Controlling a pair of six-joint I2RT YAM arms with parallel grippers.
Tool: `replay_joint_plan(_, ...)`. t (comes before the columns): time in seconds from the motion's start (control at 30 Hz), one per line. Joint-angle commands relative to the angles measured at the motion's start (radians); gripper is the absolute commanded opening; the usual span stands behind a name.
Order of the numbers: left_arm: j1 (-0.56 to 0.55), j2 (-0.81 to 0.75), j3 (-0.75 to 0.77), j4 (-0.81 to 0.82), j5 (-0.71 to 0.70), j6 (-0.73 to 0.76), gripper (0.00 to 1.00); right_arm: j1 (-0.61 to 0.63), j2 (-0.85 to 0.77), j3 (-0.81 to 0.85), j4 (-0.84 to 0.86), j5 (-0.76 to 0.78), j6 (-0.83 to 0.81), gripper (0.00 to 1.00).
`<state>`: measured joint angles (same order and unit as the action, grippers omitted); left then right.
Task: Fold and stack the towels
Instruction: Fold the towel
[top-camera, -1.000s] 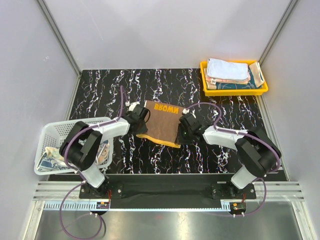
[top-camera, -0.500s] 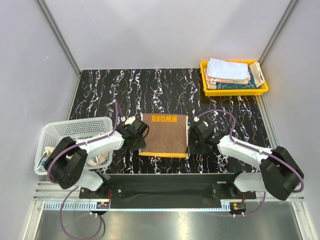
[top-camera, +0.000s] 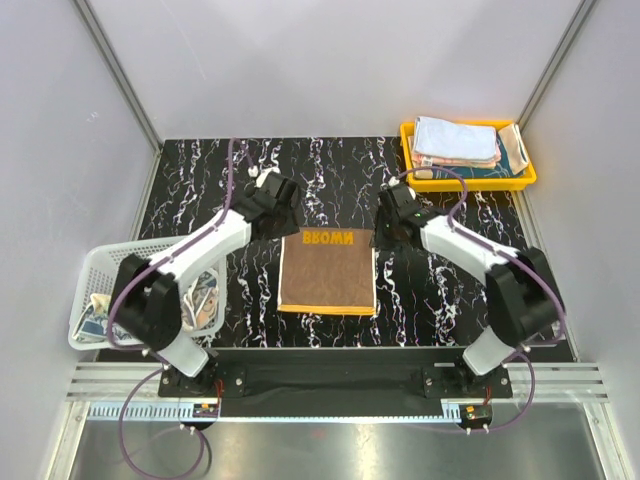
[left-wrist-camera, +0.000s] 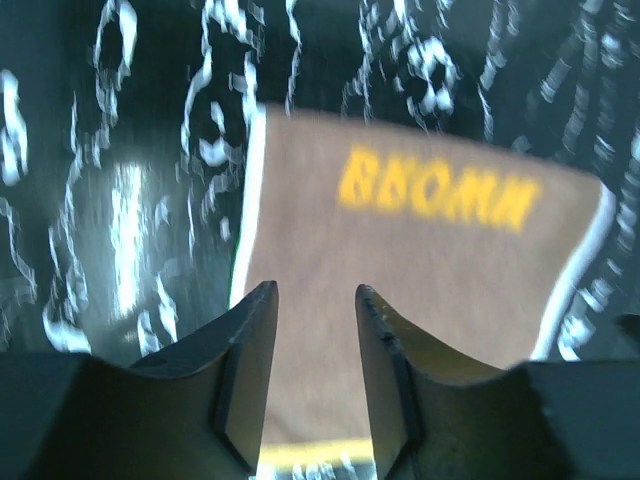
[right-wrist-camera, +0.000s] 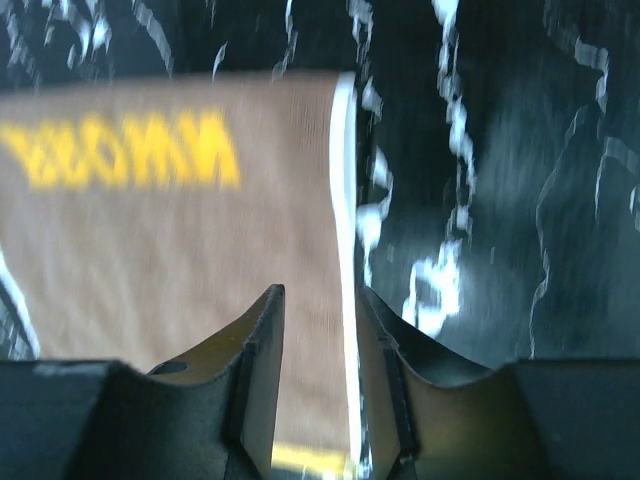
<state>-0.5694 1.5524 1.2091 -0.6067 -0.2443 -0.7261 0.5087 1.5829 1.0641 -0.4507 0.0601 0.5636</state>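
Motion blur smears both wrist views, so the letters on the brown rectangular towel with yellow lettering are soft-edged. Its near edge is cut off behind the dark fingers of the left gripper and the right gripper. From above, both grippers' fingertips hide under their wrists at that towel's far corners. Left of it, the left arm covers part of the white mesh basket, whose cloths are too small to identify. Far right of it, the yellow plastic tray shows only edges beneath the top folded towel.
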Motion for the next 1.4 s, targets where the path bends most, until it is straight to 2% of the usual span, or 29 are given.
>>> replay_joint_plan(0.0,0.026,0.162,0.122,-0.047,-0.038,0.157,0.41,-0.024,0.12,0.129,-0.002,0.038,-0.071,0.41)
replay_joint_plan(0.2,0.032,0.346,0.224,-0.053,-0.013,0.25,0.39,-0.027,0.281,0.266,-0.042,0.075,-0.1,0.4)
replay_joint_plan(0.4,0.046,0.448,0.297,-0.077,-0.119,0.274,0.41,-0.032,0.359,0.312,-0.042,0.129,-0.114,0.4)
replay_joint_plan(0.9,0.088,0.505,0.325,-0.002,-0.053,0.289,0.45,-0.035,0.414,0.321,-0.008,0.147,-0.143,0.39)
replay_joint_plan(1.37,0.129,0.451,0.179,0.168,0.045,0.232,0.47,-0.05,0.351,0.295,0.047,0.132,-0.16,0.41)
